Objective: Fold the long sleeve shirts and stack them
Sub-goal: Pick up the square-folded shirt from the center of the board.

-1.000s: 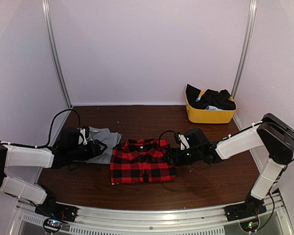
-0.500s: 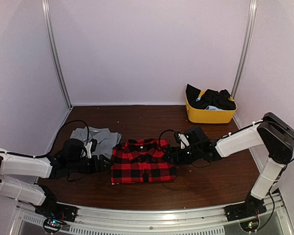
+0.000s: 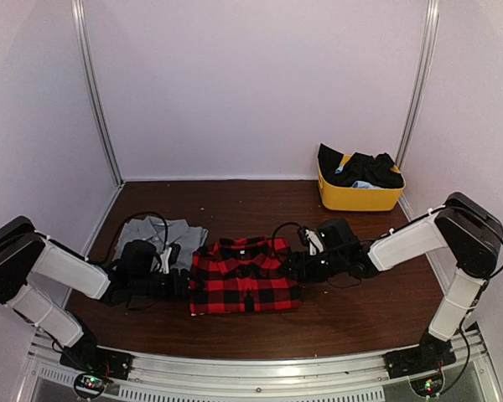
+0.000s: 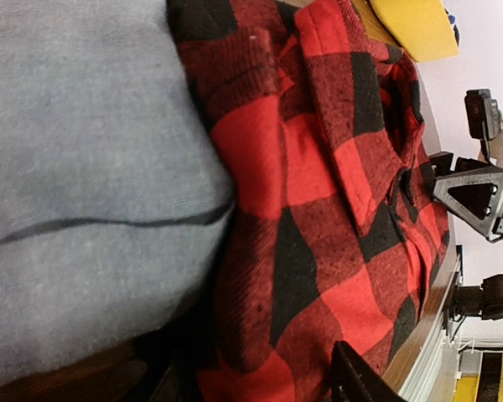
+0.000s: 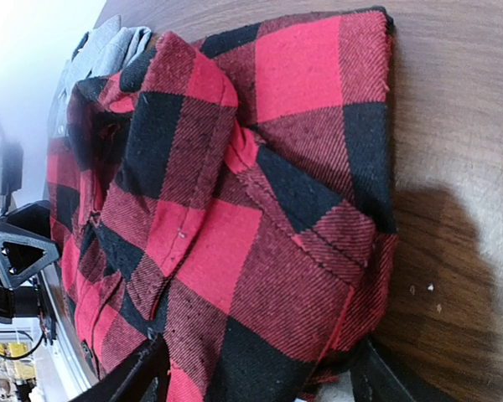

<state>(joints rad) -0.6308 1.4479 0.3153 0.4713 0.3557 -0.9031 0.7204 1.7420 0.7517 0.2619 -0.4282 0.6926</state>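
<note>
Left pincer (image 3: 180, 283), right pincer (image 3: 290, 266) flank flannel shirt (image 3: 245, 276) — grey shirt (image 3: 163, 237) crowds left side; open tabletop (image 3: 235, 331) in front.

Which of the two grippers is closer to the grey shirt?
Left. The left gripper sits by the grey shirt's near edge, where it meets the red-and-black flannel shirt. The right gripper is at the flannel shirt's opposite side, with that whole shirt between it and the grey one.

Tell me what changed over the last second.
The left gripper came off the grey shirt, moving nearer and rightward to the left edge of the red checked shirt, uncovering the grey one. No grab or release shows. The right gripper at the checked shirt's right edge, both shirts and the yellow bin stayed put.
</note>
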